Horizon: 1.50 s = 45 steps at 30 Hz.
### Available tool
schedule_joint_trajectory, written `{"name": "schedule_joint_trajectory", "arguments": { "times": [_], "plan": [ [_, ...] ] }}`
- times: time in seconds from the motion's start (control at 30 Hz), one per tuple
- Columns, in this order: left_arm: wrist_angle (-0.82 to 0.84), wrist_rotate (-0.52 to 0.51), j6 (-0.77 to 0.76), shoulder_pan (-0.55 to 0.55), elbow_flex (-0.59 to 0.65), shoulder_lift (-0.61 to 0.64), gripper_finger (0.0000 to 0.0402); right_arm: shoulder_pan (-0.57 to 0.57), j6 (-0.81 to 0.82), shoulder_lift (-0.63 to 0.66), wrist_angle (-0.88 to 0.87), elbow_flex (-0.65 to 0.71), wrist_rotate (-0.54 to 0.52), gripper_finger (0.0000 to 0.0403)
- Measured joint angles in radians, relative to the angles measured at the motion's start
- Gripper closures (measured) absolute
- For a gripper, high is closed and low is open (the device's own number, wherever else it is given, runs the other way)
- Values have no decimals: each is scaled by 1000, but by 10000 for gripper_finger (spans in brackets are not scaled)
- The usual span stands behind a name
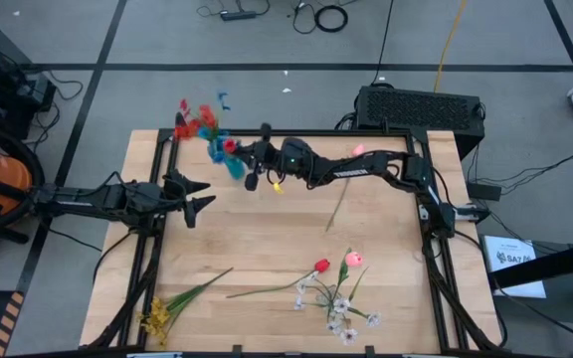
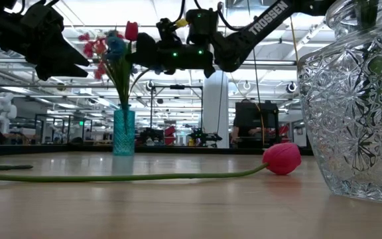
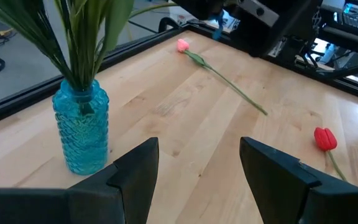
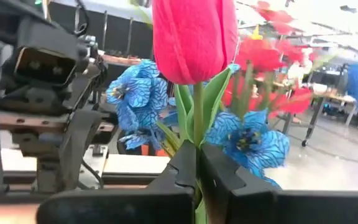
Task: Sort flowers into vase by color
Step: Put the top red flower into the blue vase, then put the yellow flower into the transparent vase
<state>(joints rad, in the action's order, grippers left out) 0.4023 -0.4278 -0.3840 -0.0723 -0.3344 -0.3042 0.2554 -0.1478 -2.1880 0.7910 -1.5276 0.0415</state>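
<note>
A teal cup vase (image 1: 235,167) stands at the table's far left and holds blue and red flowers (image 1: 197,121). It also shows in the low view (image 2: 124,133) and the left wrist view (image 3: 81,127). My right gripper (image 1: 250,159) is beside the bouquet, above the vase, shut on a red tulip (image 4: 194,37). My left gripper (image 3: 194,180) is open and empty, on the near side of the vase. A pink tulip (image 1: 358,149) lies at the far side. A red tulip (image 1: 321,266) and a yellow sprig (image 1: 157,318) lie near the front edge; a pink tulip and white blossoms stand there in a clear glass vase. My right gripper pinches the red tulip's green stem (image 4: 197,134) between its two fingers (image 4: 182,171), a short way below the bud. The fingers come level from the table's right and lie across the stem. The bud (image 2: 132,30) stands upright above the fingers, clear of the table, against the bouquet.
A clear cut-glass vase (image 2: 357,99) stands close to the low camera at the front. A red tulip (image 2: 282,158) with a long stem lies on the table before it. A black box (image 1: 421,107) sits behind the table's far right. The middle of the wooden table is bare.
</note>
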Motion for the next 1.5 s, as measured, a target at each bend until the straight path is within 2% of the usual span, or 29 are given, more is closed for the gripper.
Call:
{"name": "schedule_joint_trajectory", "arguments": {
  "times": [0.17, 0.53, 0.7, 0.83, 1.1, 1.27, 1.33, 1.5],
  "plan": [
    [0, 0, 2, 0, 0, 0, 171, 3, 32, 0, -5, -7, -48, 385],
    [0, -1, 1, 0, 0, 0, 171, 3, 43, 0, -123, -76, -41, 289],
    [0, -1, 0, 0, 0, 0, 171, 3, 48, 30, -145, -80, -44, 267],
    [-1, -1, 0, 0, 0, 0, 171, 5, 40, 81, -230, -80, -44, 256],
    [-5, -1, 0, 0, 0, 0, 171, 7, 5, 218, -495, -80, -46, 245],
    [-5, -1, -2, 0, 0, 0, 171, 9, -47, 354, -753, -80, -57, 247],
    [-5, -1, -3, 0, 0, 0, 171, 10, 0, 413, -860, -82, -113, 250],
    [-25, -1, -3, 0, 0, -1, 171, 29, 242, 543, -1216, -82, -343, 261]
  ]
}}
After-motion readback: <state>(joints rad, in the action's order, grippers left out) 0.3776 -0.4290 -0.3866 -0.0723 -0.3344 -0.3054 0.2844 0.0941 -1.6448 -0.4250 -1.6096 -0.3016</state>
